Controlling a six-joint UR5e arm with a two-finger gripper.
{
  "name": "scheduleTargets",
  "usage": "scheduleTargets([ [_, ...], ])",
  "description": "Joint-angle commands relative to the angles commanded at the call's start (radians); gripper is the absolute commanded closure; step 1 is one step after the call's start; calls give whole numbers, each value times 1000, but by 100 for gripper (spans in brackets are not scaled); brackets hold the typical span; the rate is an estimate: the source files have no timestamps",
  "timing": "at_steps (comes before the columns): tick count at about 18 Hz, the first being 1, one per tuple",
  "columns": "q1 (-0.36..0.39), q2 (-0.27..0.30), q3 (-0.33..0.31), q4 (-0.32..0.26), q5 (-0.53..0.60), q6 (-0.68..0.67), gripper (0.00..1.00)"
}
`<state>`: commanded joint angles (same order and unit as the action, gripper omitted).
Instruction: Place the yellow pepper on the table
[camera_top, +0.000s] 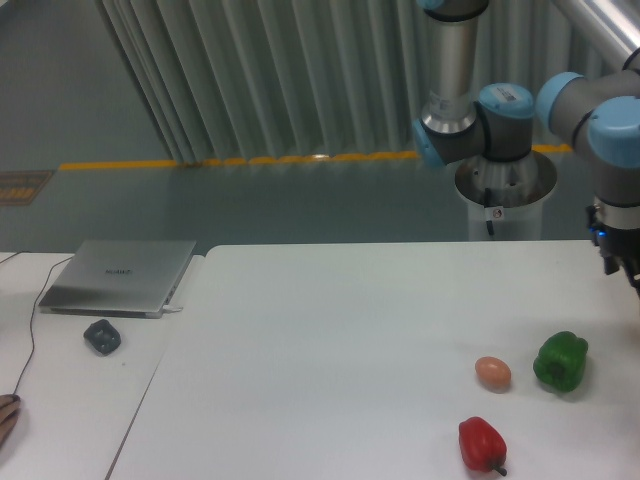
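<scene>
Black two-finger gripper (630, 270) cut off by the right edge of the view, hanging above the far right side of the large white smooth-topped table (340, 330). Only the dark wrist part and one finger below the grey and blue arm (615, 140) in sight; other finger cut off, so cannot tell whether apart, together or clamped on anything. Cannot tell where the yellow pepper is either: nowhere to be made out in this view.

Resting on the table's near right part, three things well apart from one another: glossy green bell pepper (561, 361) furthest right, below the gripper and not touching it; small orange-brown egg-shaped thing (493, 372) just left of it; glossy red bell pepper (481, 443) nearer the front edge, dark stem pointing to the lower right.

Just beside the table on the left, narrower white desk (70, 410) bearing a closed silver laptop (120, 276), a small dark lumpy object (102, 336) in front of it, and a thin dark cable (27, 350) trailing toward the front edge.
</scene>
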<state>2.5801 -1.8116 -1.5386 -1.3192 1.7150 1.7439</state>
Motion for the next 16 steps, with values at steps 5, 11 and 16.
scheduleTargets([
  [5, 87, 0, 0, 5, 2, 282, 0],
  [11, 127, -14, -3, 0, 8, 481, 0],
  [16, 184, -32, -15, 6, 8, 701, 0],
])
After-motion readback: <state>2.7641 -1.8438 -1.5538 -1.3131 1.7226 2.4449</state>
